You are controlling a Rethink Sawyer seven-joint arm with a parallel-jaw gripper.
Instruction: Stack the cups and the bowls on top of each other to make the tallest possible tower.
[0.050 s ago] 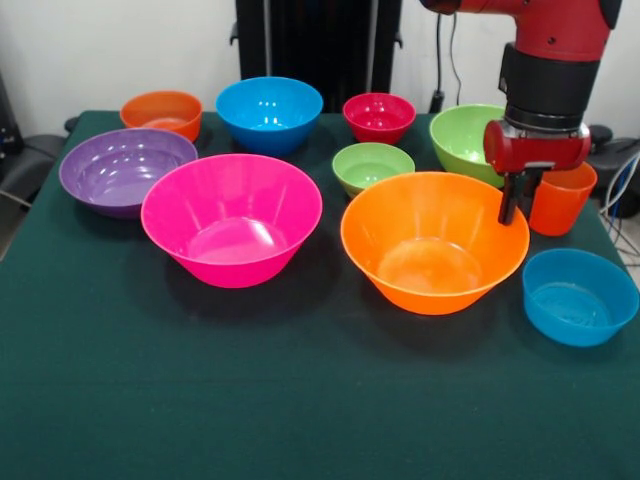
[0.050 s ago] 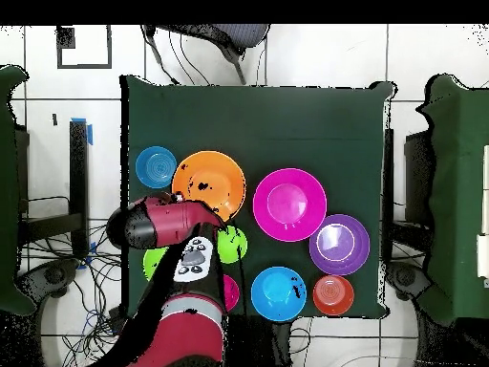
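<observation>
My gripper hangs low at the right side of the table, right against the left rim of the orange cup, which stands upright. It also grips the right rim of the large orange bowl. The large pink bowl stands left of that. The purple bowl, blue bowl, small orange bowl, red bowl, small green bowl, medium green bowl and small blue bowl stand separately. In the overhead view the arm hides the cup.
All bowls rest open side up on the dark green tablecloth, none nested. The red wrist housing covers part of the medium green bowl. The small blue bowl lies close to the table's right edge. Cables hang beyond that edge.
</observation>
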